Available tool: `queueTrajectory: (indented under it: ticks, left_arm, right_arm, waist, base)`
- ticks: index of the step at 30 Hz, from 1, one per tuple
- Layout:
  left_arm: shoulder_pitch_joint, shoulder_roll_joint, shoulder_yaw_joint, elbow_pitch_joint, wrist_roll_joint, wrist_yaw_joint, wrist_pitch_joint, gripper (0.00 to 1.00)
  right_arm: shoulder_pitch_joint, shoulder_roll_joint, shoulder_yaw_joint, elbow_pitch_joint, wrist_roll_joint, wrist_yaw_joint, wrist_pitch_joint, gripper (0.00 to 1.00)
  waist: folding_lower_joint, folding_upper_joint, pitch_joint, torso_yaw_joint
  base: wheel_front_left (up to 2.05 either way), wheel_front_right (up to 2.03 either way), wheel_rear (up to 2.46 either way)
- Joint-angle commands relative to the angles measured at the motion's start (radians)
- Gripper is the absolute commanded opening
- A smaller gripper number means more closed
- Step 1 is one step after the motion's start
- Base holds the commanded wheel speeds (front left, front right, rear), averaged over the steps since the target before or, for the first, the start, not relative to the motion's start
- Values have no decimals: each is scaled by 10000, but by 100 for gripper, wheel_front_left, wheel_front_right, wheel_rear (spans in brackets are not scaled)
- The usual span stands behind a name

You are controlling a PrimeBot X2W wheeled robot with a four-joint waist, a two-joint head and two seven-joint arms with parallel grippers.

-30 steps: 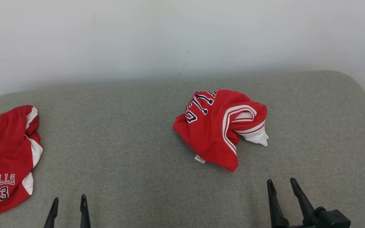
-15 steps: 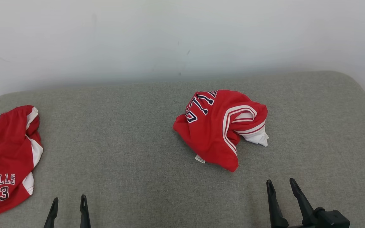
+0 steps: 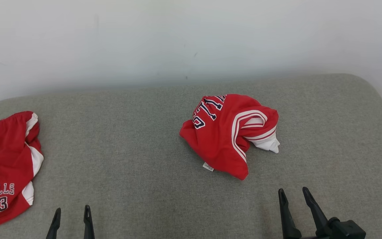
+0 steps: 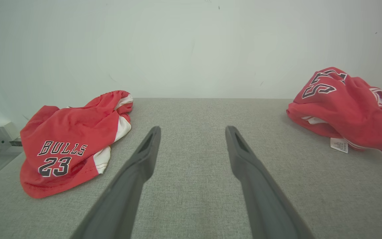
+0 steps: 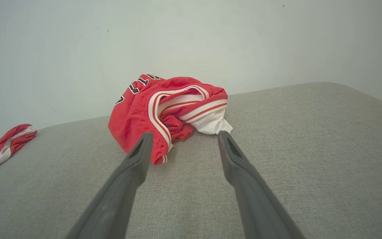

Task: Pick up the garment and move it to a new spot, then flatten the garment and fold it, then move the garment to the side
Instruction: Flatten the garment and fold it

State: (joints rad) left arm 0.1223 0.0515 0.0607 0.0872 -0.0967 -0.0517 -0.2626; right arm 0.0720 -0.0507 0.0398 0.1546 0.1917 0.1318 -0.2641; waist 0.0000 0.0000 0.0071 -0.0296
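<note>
Red crumpled garment [image 3: 224, 136] sits right of centre on the grey tabletop [image 3: 128, 139], long axis roughly far-left to near-right, ahead and slightly left of the right gripper [image 3: 293, 191], so right is nearer than the left gripper [image 3: 72, 209]; both gape wide, empty.

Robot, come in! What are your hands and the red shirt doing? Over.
Open, empty: left gripper, right gripper. Untouched: crumpled red jersey on grey pad, ahead of right gripper. Far left: second red garment, path clear.
</note>
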Motion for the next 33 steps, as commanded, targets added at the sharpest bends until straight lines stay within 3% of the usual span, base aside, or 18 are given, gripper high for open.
queueTrajectory:
  ticks: [1, 21, 33]
  left_arm:
    - [112, -19, -6, -41, 44, 30, -34, 100]
    - [-64, -20, -118, 22, -117, 58, -34, 100]
    - [-750, -20, -749, 44, -328, 108, -34, 100]
  right_arm:
    - [97, 10, -9, 1, 30, -22, -5, 100]
    - [-299, 11, -33, 162, -71, -22, -5, 100]
    - [-3002, -141, 7, 2304, -662, -22, -7, 100]
  waist:
    - [0, 0, -1, 3]
    - [0, 0, 112, 283]
    - [0, 0, 1256, 1020]
  base:
    - [0, 0, 0]
    - [0, 0, 0]
    - [0, 0, 0]
